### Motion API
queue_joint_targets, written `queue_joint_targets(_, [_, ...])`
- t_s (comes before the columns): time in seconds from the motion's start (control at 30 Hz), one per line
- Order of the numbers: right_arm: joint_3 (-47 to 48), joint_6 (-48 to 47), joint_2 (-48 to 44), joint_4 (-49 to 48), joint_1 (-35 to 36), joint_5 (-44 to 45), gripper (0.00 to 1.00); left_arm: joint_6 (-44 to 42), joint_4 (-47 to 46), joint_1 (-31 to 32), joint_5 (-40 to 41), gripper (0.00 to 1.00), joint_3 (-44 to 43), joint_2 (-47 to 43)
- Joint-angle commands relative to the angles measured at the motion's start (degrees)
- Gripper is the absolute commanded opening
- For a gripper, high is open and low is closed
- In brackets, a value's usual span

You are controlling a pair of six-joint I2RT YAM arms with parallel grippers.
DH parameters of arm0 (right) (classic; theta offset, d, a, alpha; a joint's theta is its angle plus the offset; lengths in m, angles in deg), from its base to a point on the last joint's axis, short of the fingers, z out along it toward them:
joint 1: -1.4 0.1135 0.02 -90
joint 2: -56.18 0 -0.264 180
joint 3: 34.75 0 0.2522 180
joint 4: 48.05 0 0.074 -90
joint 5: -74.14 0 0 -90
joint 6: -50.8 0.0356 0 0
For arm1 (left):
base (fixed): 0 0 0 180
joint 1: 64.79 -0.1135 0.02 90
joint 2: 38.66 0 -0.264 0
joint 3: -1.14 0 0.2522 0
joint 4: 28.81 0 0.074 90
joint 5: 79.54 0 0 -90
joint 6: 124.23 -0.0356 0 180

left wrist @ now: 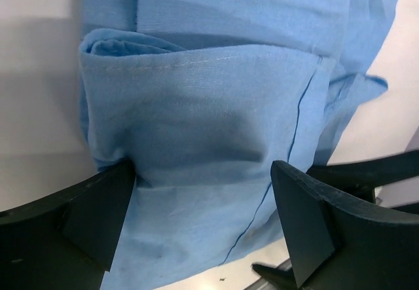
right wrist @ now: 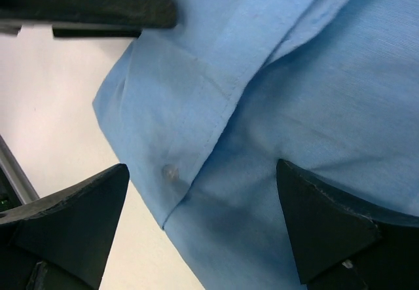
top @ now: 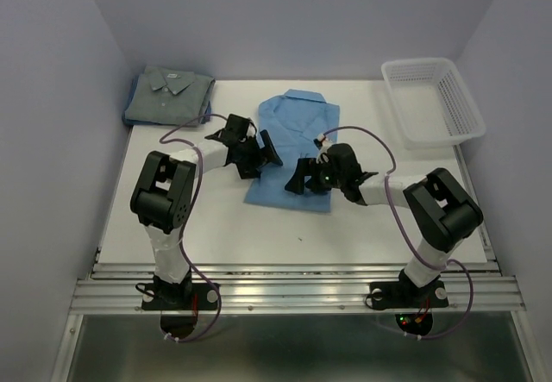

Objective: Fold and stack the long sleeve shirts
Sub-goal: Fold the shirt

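The light blue long sleeve shirt (top: 293, 136) lies mid-table, folded into a narrow strip with its collar to the rear. The grey long sleeve shirt (top: 168, 93) sits folded at the back left. My left gripper (top: 261, 159) is at the blue shirt's left edge, low down. It is open (left wrist: 203, 198), its jaws straddling a folded sleeve layer (left wrist: 196, 126). My right gripper (top: 304, 175) is over the shirt's near end, also open (right wrist: 200, 198). A buttoned cuff (right wrist: 171, 171) lies between its fingers. Neither gripper grips the cloth.
A white mesh basket (top: 431, 97) stands at the back right corner. The two grippers are close together over the blue shirt; part of the left one (right wrist: 85, 2) shows at the top of the right wrist view. Purple-grey walls enclose the table (top: 207, 227).
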Motion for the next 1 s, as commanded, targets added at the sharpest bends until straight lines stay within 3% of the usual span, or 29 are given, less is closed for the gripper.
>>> queue_joint_targets(0.0, [-2.31, -0.34, 4.27, 6.05, 6.66, -2.53, 1.00, -4.74, 7.02, -0.44, 6.98, 0.99, -3.67, 3.00])
queue_joint_targets(0.2, [3.76, 1.14, 6.03, 3.94, 13.35, -1.56, 1.00, -5.62, 10.45, -3.86, 10.94, 0.99, -5.87, -1.22])
queue_joint_targets(0.37, [9.03, 9.83, 9.35, -3.16, 14.14, -0.15, 1.00, -5.44, 13.35, -7.11, 14.81, 0.99, -8.07, -5.61])
queue_joint_targets(0.5, [15.79, 10.11, 14.62, -4.67, 15.47, -0.14, 1.00, -5.71, 16.69, -9.22, 18.14, 0.99, -11.67, -9.30])
queue_joint_targets(0.63, [16.43, 7.84, 11.31, -4.85, 15.47, 1.16, 1.00, -5.18, 21.70, -10.20, 23.67, 0.99, -12.22, -15.81])
queue_joint_targets(0.8, [9.77, 2.47, -1.33, 3.32, 15.47, 12.57, 1.00, 0.51, 21.53, -10.20, 22.38, 0.99, 0.68, -30.47])
queue_joint_targets(0.97, [4.12, 5.45, -11.45, 8.06, 15.47, 25.95, 1.00, 9.22, 11.71, -9.94, 11.58, 0.99, 24.41, -45.15])
